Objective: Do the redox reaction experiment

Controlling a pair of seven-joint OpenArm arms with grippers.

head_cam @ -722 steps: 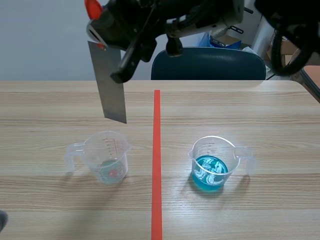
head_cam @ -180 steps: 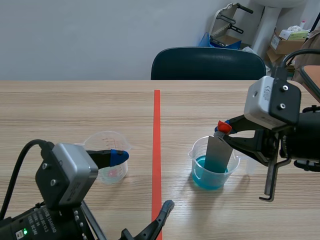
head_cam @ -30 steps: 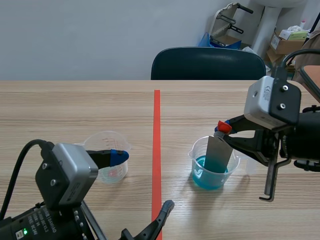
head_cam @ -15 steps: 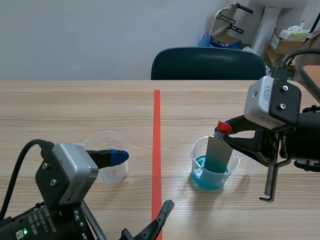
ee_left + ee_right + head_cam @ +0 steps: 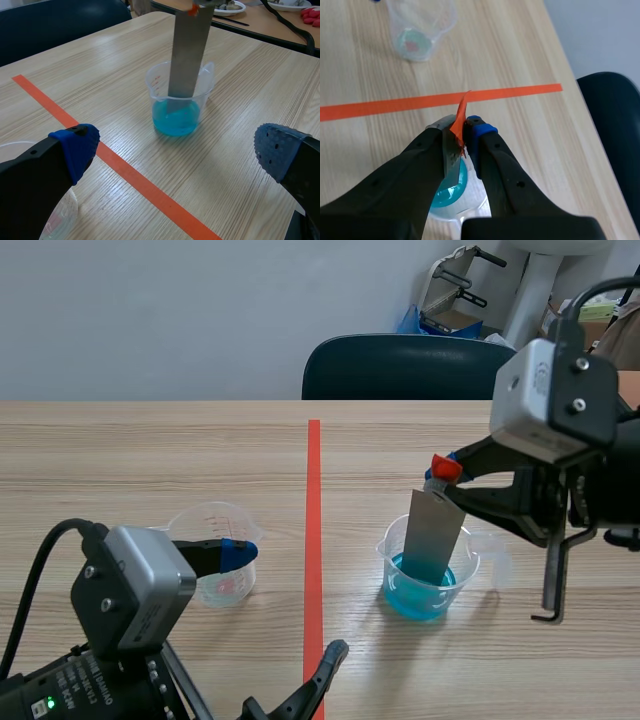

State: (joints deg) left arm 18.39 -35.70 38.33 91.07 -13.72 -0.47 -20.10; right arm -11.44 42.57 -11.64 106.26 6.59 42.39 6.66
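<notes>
While R gripper (image 5: 461, 136) is clamping down on the orange-red tab (image 5: 443, 467) at the top of the metal strip (image 5: 432, 535), the strip is hanging nearly upright w/ a slight lean. Its top is tipping toward the R arm. Lower end is sitting inside the beaker (image 5: 470, 558) on the R side of the tape line (image 5: 313, 560) and dipping into the blue liquid (image 5: 415, 602). Upper part is standing well clear of the rim. R fingers are pinching the tab only, above the beaker and not touching it; the blue pad is pressing against one face of the tab.

L gripper (image 5: 177, 147) is sitting released, jaws wide apart, nothing btwn them. L wrist view: blue-liquid beaker and strip are showing ahead of the spread fingers, across the tape line. One blue-padded L finger (image 5: 225, 551) is sitting in front of the 2nd beaker (image 5: 200, 525), which is standing on the L side of the line, well apart from the first. Its bottom is showing only a thin pinkish-green residue (image 5: 228, 585).

Both beakers are resting upright on the wood-grain table (image 5: 150, 450). Dark chair (image 5: 415, 365) is standing at the far edge.
</notes>
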